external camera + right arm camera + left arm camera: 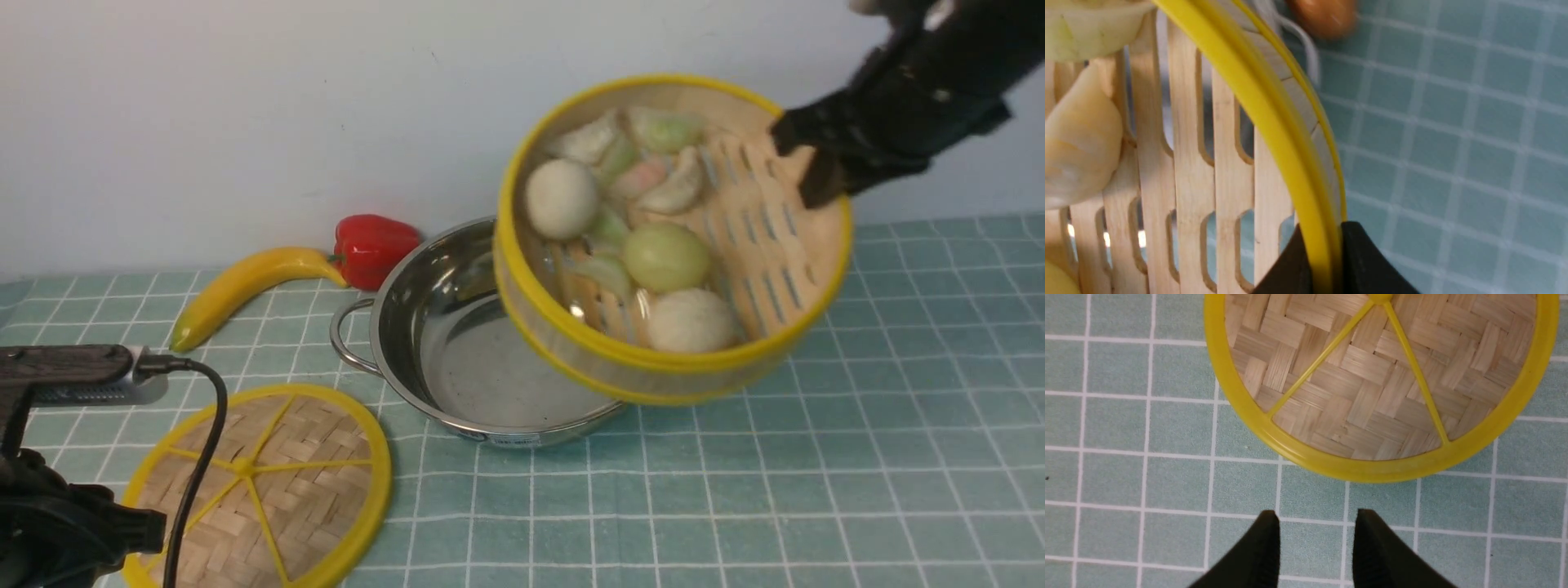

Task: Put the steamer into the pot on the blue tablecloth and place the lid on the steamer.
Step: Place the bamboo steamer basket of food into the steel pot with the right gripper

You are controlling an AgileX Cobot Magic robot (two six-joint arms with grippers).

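My right gripper (pixel 820 163) is shut on the far right rim of the steamer (pixel 759 237) and holds it in the air, tilted toward me, over the right side of the pot (pixel 457 343). The steamer holds white, green and pink toy buns. In the right wrist view the fingers pinch the yellow rim of the steamer (pixel 1274 122) at the gripper (pixel 1323 232). The pot stands empty on the blue tablecloth (pixel 816 490). The lid (pixel 269 482) lies flat at the front left. My left gripper (pixel 1316 516) is open and empty just short of the rim of the lid (pixel 1372 396).
A banana (pixel 237 290) and a red bell pepper (pixel 371 245) lie behind the pot at the back left, near the wall. A brown rounded object (pixel 1323 16) shows blurred past the steamer in the right wrist view. My left arm with a black cable (pixel 196 457) crosses the lid's left side.
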